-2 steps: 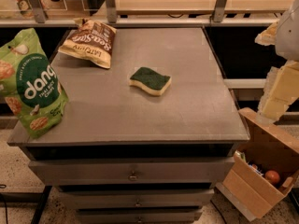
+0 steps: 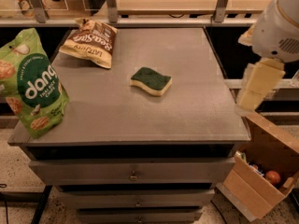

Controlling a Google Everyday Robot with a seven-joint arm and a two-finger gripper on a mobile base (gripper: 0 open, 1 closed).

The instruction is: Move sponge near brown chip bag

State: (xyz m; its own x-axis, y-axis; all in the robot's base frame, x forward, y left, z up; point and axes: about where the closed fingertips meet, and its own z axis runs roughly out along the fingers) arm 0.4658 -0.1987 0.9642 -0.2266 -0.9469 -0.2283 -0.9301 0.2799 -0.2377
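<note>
The gripper (image 2: 252, 91) hangs off the right edge of the grey cabinet top (image 2: 140, 118), outside the work surface and well apart from everything on it. Above it, the arm's bulky white rounded housing (image 2: 280, 24) fills the upper right corner of the view. The pale cream gripper slopes down and to the left from that housing, and its lower end sits just beside the top's front right corner. From this angle I cannot tell how wide it stands, and it holds nothing that can be seen.

The sponge (image 2: 151, 81) lies flat near the middle of the top, dark green scrub side up and pale yellow foam showing along its near edge. Nothing touches it. The brown chip bag (image 2: 89, 42) lies at the back left of the surface, up and to the left of the sponge, with bare grey surface between the two.

A large bright green "dang" bag (image 2: 30, 80) stands upright at the front left corner, overhanging the left edge. Below the top are stacked drawers (image 2: 133, 171) with small knobs. On the floor at the lower right sits an open cardboard box (image 2: 261, 185) with a red round item (image 2: 272, 177) inside.
</note>
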